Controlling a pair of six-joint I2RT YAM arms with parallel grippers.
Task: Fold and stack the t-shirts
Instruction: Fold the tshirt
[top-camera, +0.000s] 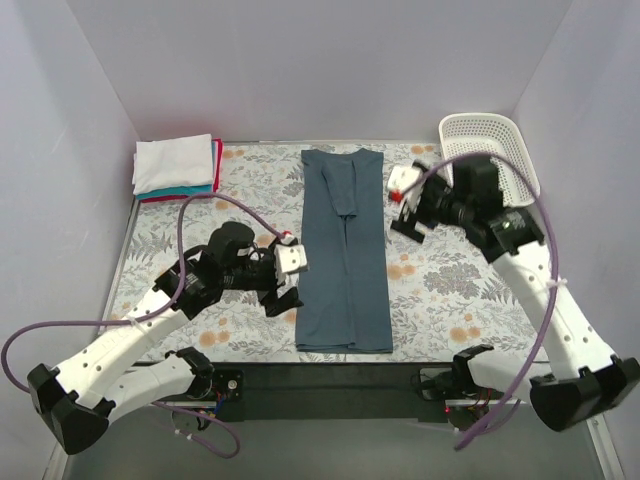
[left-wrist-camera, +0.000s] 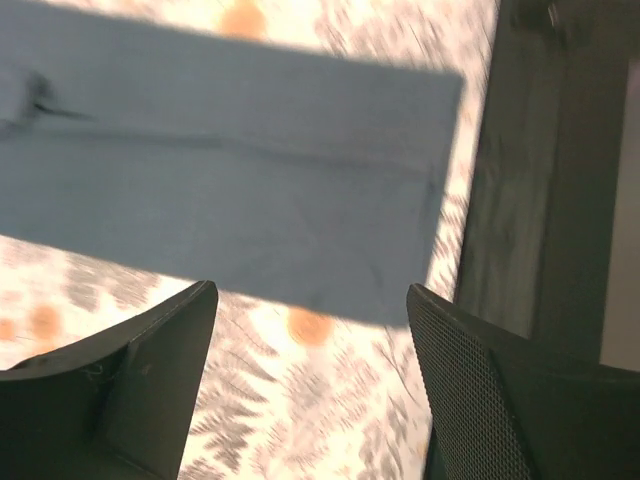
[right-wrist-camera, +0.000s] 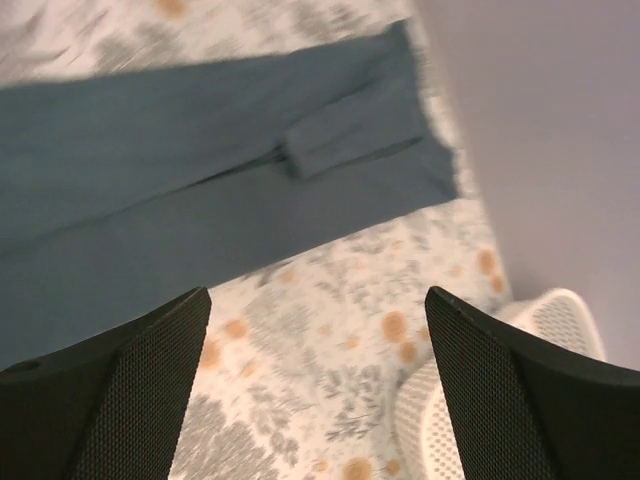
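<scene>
The dark slate-blue t-shirt (top-camera: 345, 255) lies flat in the middle of the table, folded lengthwise into a long narrow strip with a sleeve turned in near the far end. It shows in the left wrist view (left-wrist-camera: 220, 180) and the right wrist view (right-wrist-camera: 180, 170). A stack of folded white, teal and red t-shirts (top-camera: 176, 167) sits at the far left corner. My left gripper (top-camera: 288, 290) is open and empty just left of the strip's near part (left-wrist-camera: 310, 400). My right gripper (top-camera: 400, 215) is open and empty just right of the strip's far part (right-wrist-camera: 315, 390).
A white plastic mesh basket (top-camera: 490, 145) stands at the far right corner and shows in the right wrist view (right-wrist-camera: 540, 330). The table has a floral cloth (top-camera: 440, 290). A dark bar (top-camera: 330, 375) runs along the near edge. Walls close three sides.
</scene>
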